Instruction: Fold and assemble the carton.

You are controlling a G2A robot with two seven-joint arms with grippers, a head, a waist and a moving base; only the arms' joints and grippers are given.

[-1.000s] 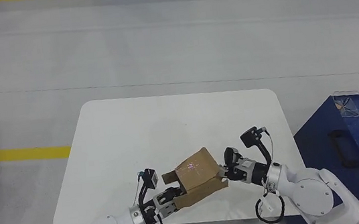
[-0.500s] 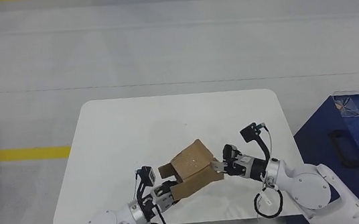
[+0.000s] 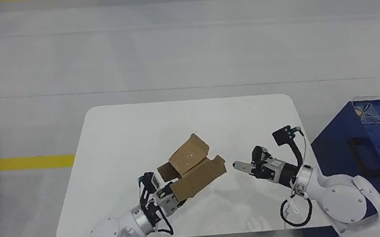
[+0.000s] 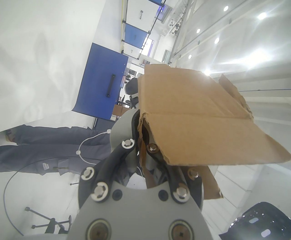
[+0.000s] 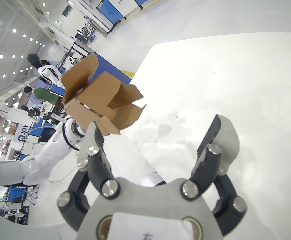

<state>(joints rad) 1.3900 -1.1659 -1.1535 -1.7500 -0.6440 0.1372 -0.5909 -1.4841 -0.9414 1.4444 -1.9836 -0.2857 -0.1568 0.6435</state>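
the left gripper (image 3: 165,193) was pinched on one end of the carton (image 3: 194,166), holding it tilted off the table (image 3: 128,137). the right gripper (image 5: 156,127) stood spread, holding nothing, near the carton's open flaps but apart.

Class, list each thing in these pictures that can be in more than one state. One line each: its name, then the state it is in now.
carton: partly formed, end flaps open and splayed, held up off the table.
left gripper: shut on one end of the carton.
right gripper: open, holding nothing, apart from the carton, facing its open end.
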